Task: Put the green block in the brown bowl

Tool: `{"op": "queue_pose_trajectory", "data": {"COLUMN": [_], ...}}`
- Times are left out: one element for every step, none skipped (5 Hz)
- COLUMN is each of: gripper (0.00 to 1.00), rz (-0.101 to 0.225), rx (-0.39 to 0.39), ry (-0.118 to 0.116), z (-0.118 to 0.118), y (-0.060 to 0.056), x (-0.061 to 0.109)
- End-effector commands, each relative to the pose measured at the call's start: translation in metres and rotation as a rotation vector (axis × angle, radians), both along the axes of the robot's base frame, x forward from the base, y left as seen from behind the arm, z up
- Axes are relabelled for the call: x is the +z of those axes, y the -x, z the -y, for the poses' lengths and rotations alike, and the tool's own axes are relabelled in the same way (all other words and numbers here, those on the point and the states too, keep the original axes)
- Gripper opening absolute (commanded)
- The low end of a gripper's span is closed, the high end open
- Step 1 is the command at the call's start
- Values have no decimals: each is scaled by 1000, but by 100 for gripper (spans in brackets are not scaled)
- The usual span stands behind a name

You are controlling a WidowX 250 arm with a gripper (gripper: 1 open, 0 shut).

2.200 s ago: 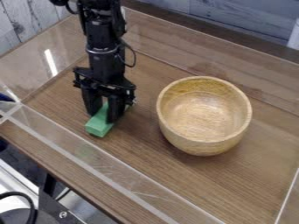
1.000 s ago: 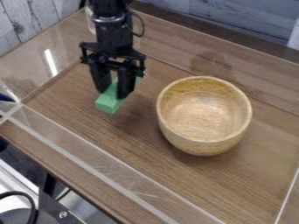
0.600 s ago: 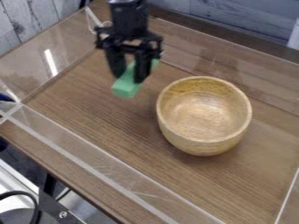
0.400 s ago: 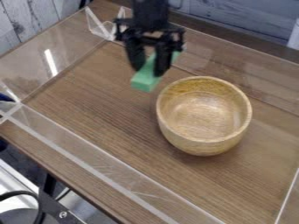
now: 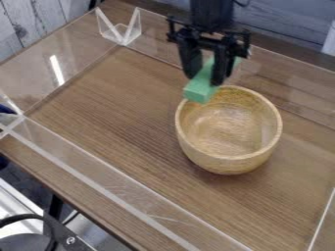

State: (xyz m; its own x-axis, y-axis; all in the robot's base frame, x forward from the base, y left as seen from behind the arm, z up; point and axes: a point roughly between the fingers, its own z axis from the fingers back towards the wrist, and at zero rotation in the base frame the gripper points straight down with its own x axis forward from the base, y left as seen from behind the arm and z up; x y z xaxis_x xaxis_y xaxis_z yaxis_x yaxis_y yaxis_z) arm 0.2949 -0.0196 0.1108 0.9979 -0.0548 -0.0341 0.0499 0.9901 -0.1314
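The pincer (image 5: 207, 71) hangs above the far-left rim of the brown bowl (image 5: 230, 128), pointing down, its fingers clamped on the green block (image 5: 202, 86). The block (held roughly level, its near end just over the bowl's rim) is clear of the desk (image 5: 92, 118). The bowl sits on the wooden desk, nothing visible inside it.

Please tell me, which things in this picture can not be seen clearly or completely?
One camera view only.
- Green block: its far part is covered by the gripper fingers.
- Robot arm above the gripper: cut off by the top edge.
- Brown bowl: the near wall hides part of the inner floor.
- Dark cables at bottom left: cut by the edge, blurred.
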Motion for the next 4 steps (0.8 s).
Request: {"op": "queue_pose_trajectory", "data": {"gripper": [0,0,0,0], "rz": [37,27,30,20], "rx": [16,21,26,5], "ry": [-5,-14,-16,-15], "z": [-14,-17,-21,-11], "y": [-6,-9,-11,-10], "x": [5,-4,-7,-12]}}
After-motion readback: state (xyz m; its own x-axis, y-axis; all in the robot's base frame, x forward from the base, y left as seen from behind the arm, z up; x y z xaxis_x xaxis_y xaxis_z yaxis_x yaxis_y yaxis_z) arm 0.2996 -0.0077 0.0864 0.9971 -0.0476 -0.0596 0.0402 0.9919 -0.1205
